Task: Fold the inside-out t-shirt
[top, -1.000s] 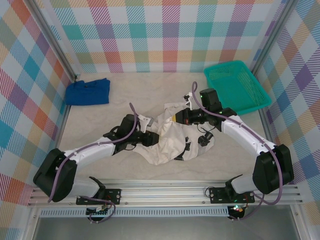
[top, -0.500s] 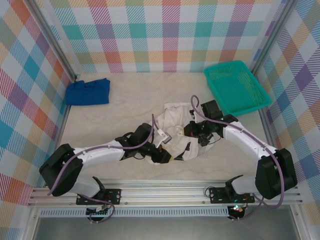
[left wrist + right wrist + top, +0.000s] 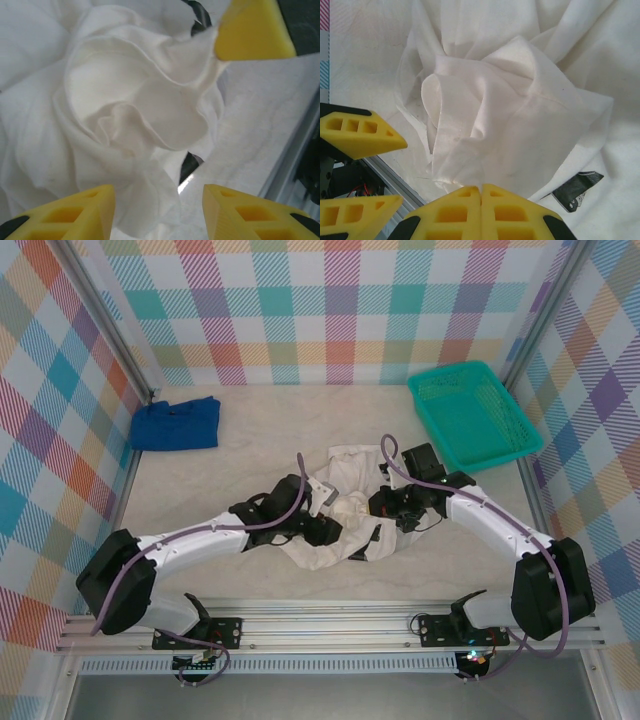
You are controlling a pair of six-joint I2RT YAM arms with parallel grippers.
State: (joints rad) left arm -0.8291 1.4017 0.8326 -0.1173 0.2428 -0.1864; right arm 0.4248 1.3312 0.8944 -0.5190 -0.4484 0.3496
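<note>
- The white cotton t-shirt [image 3: 350,508] lies crumpled in a heap on the pale beige bench [image 3: 250,440]. It sits near the middle, toward the near edge, between the two arms.
- The right pincer [image 3: 481,192] is closed. Its yellow fingers press together on a fold of the t-shirt, and the cloth rises in a peak to the fingertips.
- The left pincer [image 3: 159,197] has its yellow fingers spread apart and grips nothing. It is just beside the gathered fold, with loose cloth lying in front of the gap.
- A folded blue cloth garment [image 3: 177,423] lies at the far left corner of the bench, well apart from the t-shirt.
- A teal plastic mesh basket [image 3: 470,420] sits at the far right corner.
</note>
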